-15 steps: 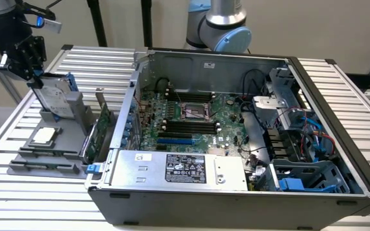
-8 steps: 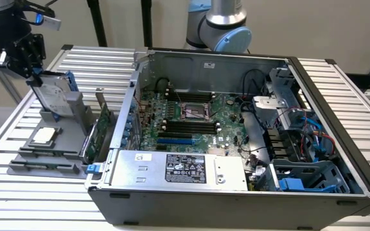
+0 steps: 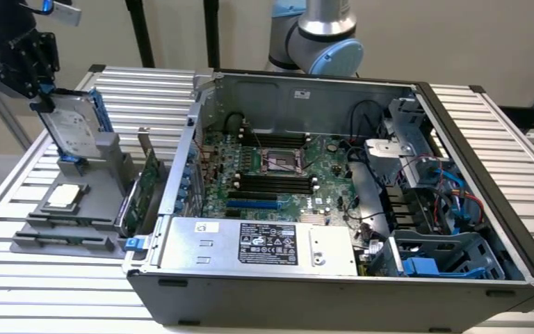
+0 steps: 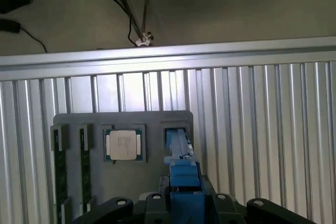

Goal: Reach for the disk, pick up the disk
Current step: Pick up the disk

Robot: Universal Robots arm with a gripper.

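Observation:
The disk (image 3: 70,129), a silver-grey hard drive with a white label in a bright blue carrier, stands on edge and slightly tilted at the exterior view's left. Its lower end is at the slot of a grey holder (image 3: 109,156). My black gripper (image 3: 42,103) is at the disk's top edge, with its fingers on either side of the edge. In the wrist view the blue carrier edge of the disk (image 4: 181,156) runs from the holder's slot up between my gripper (image 4: 185,200) fingers (image 4: 155,203), which look shut on it.
A small square silver chip (image 3: 66,196) (image 4: 124,144) lies in the grey tray (image 3: 63,245) beside the disk's slot, with memory sticks (image 4: 59,171) alongside. An open computer case (image 3: 341,296) with a silver box (image 3: 202,247) stands close by, on the slatted metal table (image 3: 26,292).

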